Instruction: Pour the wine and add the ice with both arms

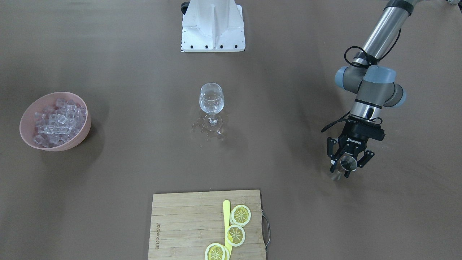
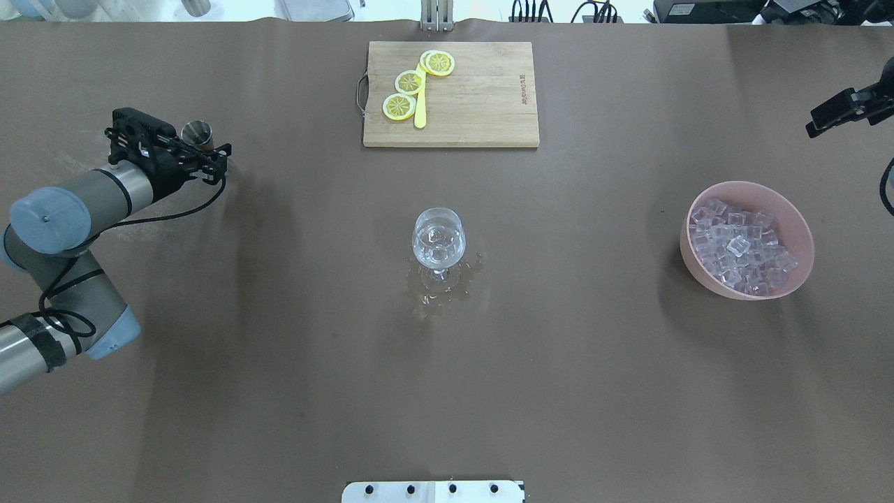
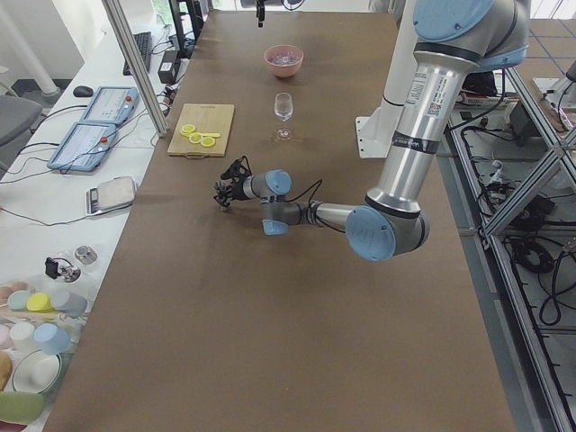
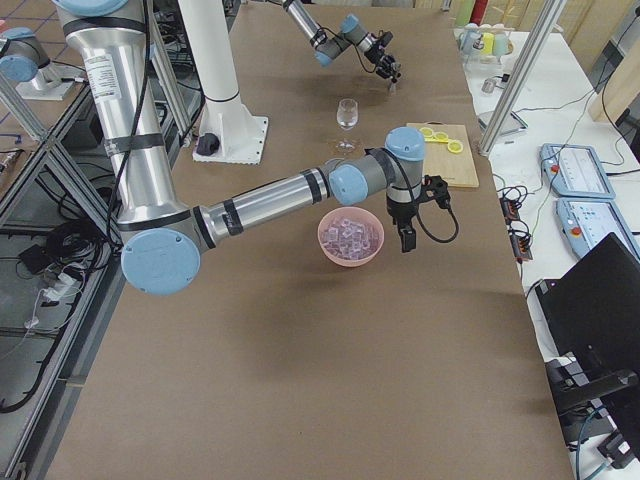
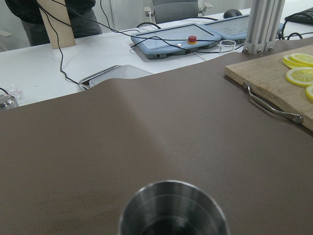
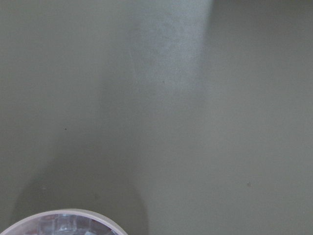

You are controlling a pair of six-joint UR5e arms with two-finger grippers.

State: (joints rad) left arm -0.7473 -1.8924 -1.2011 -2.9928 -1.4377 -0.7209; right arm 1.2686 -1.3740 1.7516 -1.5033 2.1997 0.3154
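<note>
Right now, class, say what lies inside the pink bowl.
Many small clear ice cubes fill the pink bowl, heaped together. The bowl's bottom is hidden under them.

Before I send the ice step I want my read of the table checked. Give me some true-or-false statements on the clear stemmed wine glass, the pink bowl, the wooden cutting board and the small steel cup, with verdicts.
1. The clear stemmed wine glass stands upright at mid-table. True.
2. The pink bowl is empty. False: it holds many clear ice cubes.
3. The table around the glass's foot is dry. False: clear liquid is pooled there.
4. Four lemon slices lie on the wooden cutting board. True.
5. The small steel cup stands on the board. False: it is between the left gripper's fingers, off the board.
</note>
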